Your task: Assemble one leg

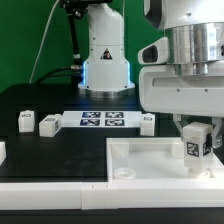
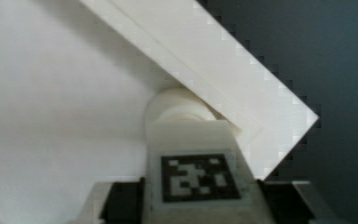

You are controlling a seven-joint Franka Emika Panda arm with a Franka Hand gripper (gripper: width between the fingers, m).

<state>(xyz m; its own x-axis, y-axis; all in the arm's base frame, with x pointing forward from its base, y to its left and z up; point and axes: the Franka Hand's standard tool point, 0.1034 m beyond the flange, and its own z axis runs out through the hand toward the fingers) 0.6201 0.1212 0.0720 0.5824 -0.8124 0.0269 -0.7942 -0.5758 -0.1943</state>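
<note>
The big white tray (image 1: pixel 140 158) lies at the front of the black table (image 1: pixel 50 150). The gripper (image 1: pixel 196 136) hangs over the part of the tray toward the exterior view's right. Its two jaws pinch the leg (image 1: pixel 195 148) from both sides and hold it upright, with the black-and-white tag facing the front. The low end of the leg is down by the tray, but I cannot tell if it touches.

In the wrist view, the leg (image 2: pixel 194 165) sits between two dark fingers (image 2: pixel 115 203), and its round end is next to the tray's raised wall (image 2: pixel 211 70).

Farther back, three more small white blocks (image 1: pixel 47 124) stand in a row with the marker board (image 1: pixel 100 121). Behind them stands the arm's white base (image 1: pixel 105 55).
</note>
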